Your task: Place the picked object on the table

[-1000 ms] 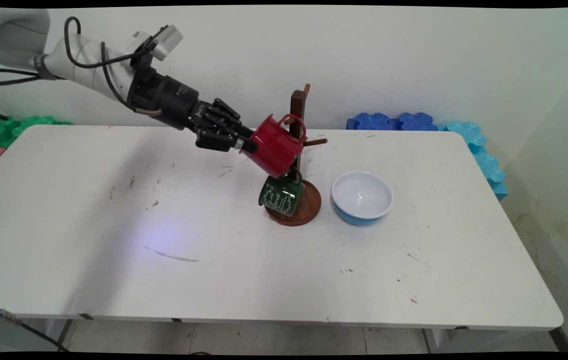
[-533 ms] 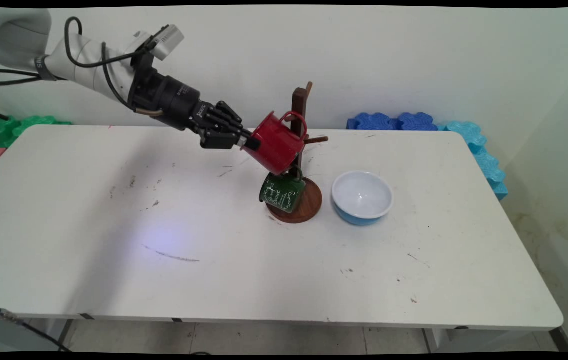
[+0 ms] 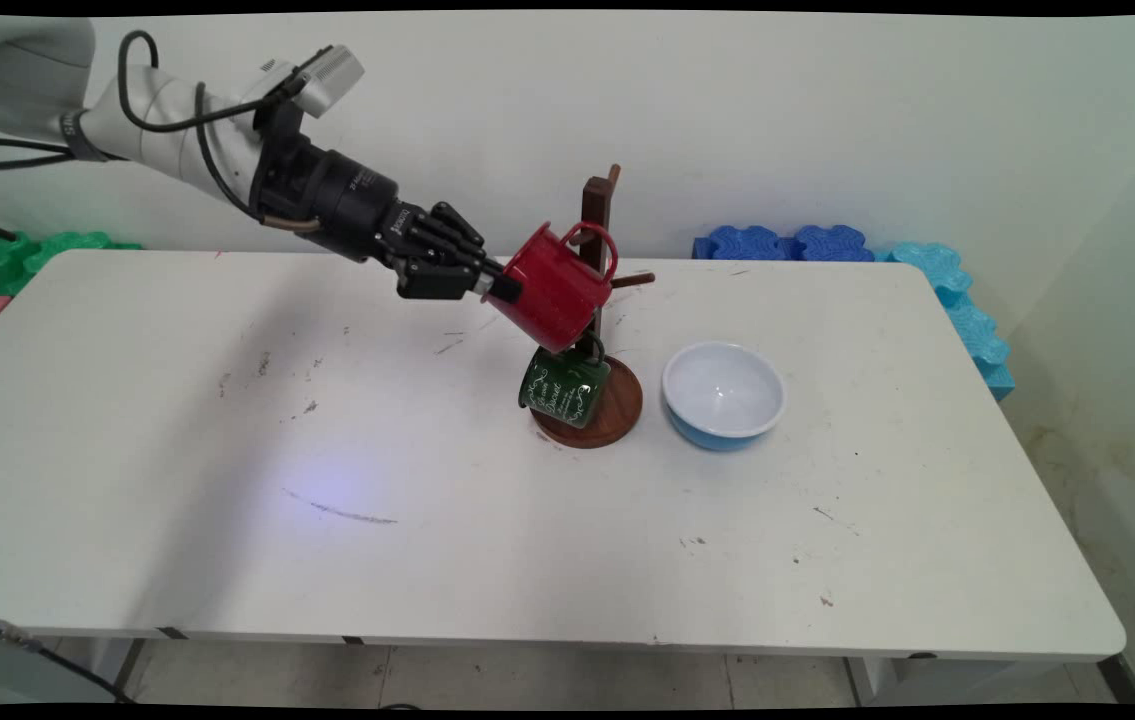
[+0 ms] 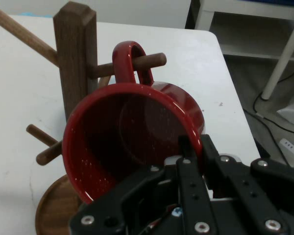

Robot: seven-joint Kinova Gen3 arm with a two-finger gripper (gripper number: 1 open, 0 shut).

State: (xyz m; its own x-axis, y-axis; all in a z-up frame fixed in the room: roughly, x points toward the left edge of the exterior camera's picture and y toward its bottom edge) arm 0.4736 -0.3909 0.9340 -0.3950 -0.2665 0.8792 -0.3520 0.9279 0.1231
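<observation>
Pinching the red mug's rim, the gripper holds it tilted, its handle looped over a peg of the wooden rack. A green mug hangs lower; a blue bowl sits just right.

Tilted red mug, handle looped over rack peg.
</observation>
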